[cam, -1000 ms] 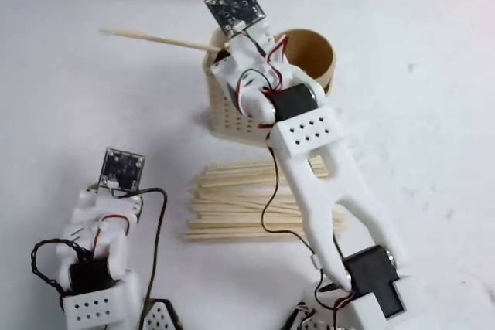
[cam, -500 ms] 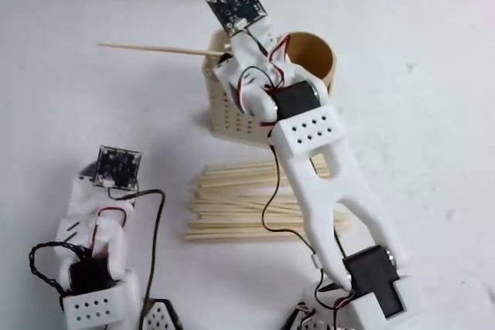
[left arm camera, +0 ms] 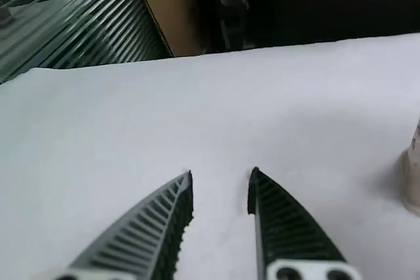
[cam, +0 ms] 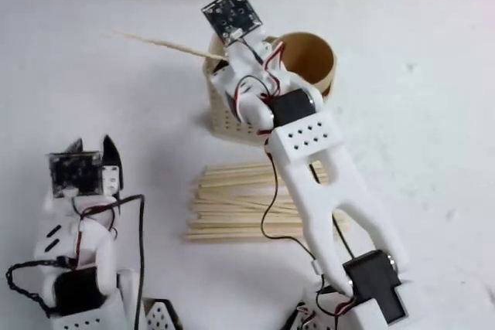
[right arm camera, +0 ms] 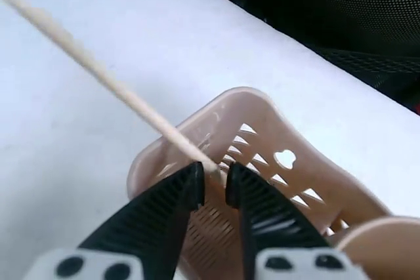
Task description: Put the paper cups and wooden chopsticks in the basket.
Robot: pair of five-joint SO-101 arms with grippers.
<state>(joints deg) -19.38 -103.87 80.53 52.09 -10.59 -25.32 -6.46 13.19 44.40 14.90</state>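
A cream perforated basket (cam: 226, 113) stands at the table's far middle with a brown paper cup (cam: 313, 56) in it. My right gripper (right arm camera: 214, 178) hangs over the basket rim (right arm camera: 216, 106), shut on a wooden chopstick (right arm camera: 98, 70) that sticks out sideways past the rim (cam: 158, 42). A loose pile of wooden chopsticks (cam: 240, 202) lies on the table just in front of the basket, partly under the right arm. My left gripper (left arm camera: 220, 191) sits near the front left of the table (cam: 91, 148), open with nothing between its fingers.
The white table (cam: 433, 137) has free room to the right and at the far left. A dark room lies beyond the far edge (left arm camera: 216, 50). A corner of the basket (left arm camera: 412, 175) shows in the left wrist view.
The left arm pulled back toward the front left and tipped its gripper up. The right gripper turned slightly, swinging the held chopstick's free end.
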